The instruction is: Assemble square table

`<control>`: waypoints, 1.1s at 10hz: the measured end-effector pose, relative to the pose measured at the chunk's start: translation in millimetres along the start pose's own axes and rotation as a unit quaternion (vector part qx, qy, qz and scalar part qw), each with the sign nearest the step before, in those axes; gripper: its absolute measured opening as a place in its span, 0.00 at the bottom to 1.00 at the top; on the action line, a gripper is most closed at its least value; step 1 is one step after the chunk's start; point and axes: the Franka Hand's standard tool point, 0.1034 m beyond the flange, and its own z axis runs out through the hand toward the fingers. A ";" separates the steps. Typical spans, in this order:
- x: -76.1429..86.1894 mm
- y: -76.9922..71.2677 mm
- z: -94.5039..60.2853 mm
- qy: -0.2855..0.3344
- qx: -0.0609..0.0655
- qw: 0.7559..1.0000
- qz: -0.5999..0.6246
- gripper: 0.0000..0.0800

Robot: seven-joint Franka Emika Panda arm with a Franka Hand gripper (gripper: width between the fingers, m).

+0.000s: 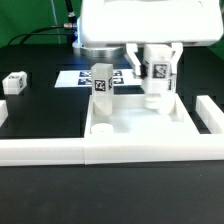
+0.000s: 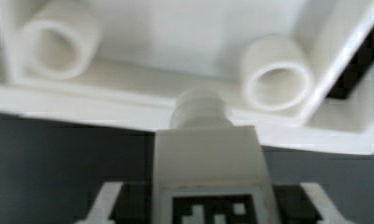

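Observation:
The white square table slab [image 1: 140, 125] lies behind the low border wall. One tagged white leg [image 1: 102, 85] stands upright at its far corner on the exterior view's left. My gripper [image 1: 158, 62] is shut on a second tagged leg [image 1: 157, 78], held upright with its lower end in the air above the slab on the exterior view's right. In the wrist view the held leg [image 2: 210, 150] runs down towards the slab's rim [image 2: 95, 100], with fingers [image 2: 116, 200] on both sides. Two round hollow white forms [image 2: 278, 72] rise from the slab; legs or sockets, I cannot tell.
A loose tagged leg [image 1: 14, 82] lies on the black table at the exterior view's far left. The marker board [image 1: 72, 78] lies behind the slab. The white border wall [image 1: 40, 150] runs along the front and up the exterior view's right side [image 1: 210, 115].

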 end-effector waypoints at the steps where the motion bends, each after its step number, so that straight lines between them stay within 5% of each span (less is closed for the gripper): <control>1: 1.9 -4.4 0.2 0.001 0.007 1.000 0.002 0.36; 3: -3.5 -22.2 6.1 -0.005 0.013 1.000 0.012 0.36; 7: -16.8 -12.5 11.7 -0.012 0.001 1.000 -0.006 0.36; 11: -9.1 -9.6 19.6 -0.017 0.000 1.000 -0.010 0.36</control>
